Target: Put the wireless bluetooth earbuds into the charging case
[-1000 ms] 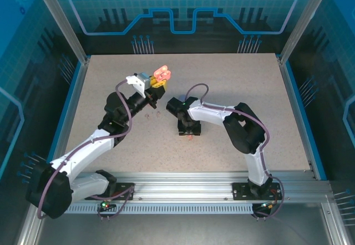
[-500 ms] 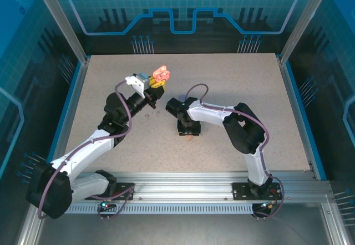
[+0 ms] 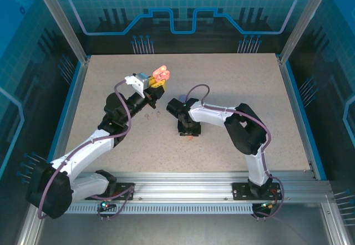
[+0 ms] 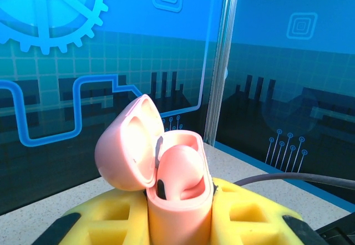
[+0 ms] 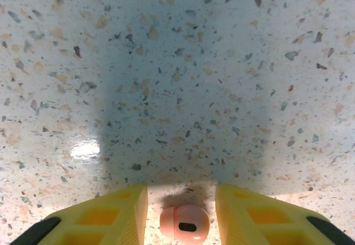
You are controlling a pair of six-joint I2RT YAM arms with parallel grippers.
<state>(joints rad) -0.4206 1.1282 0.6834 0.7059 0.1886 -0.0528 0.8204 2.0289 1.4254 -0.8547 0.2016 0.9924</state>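
The counter [image 3: 233, 90] is carrying most of the unfinished work, so I am judging the task as being in its early part.

The left end effector [image 3: 157, 81] is clamping tight on a pink case [image 4: 166, 178] and holding it aloft over the far half of the counter, left of the middle. The case's lid [image 4: 130, 151] is hanging open and the mouth is facing up. From the left wrist view I can tell that a bud is already sitting in its well.

The right end effector [image 5: 180, 195] is pointing straight down near the counter's centre. Its yellow fingers [image 5: 119, 212] are standing partly open on either side of a pale pink bud [image 5: 184, 224], with a gap showing on both sides. Nothing is being gripped there yet.

That bud is lying on the counter, well apart from the case, so gripping, lifting, carrying and seating are all waiting to be done.

Two more small specks [image 3: 153, 113], probably buds, are lying between the arms, toward the left arm. They are too small for me to be telling their colour.
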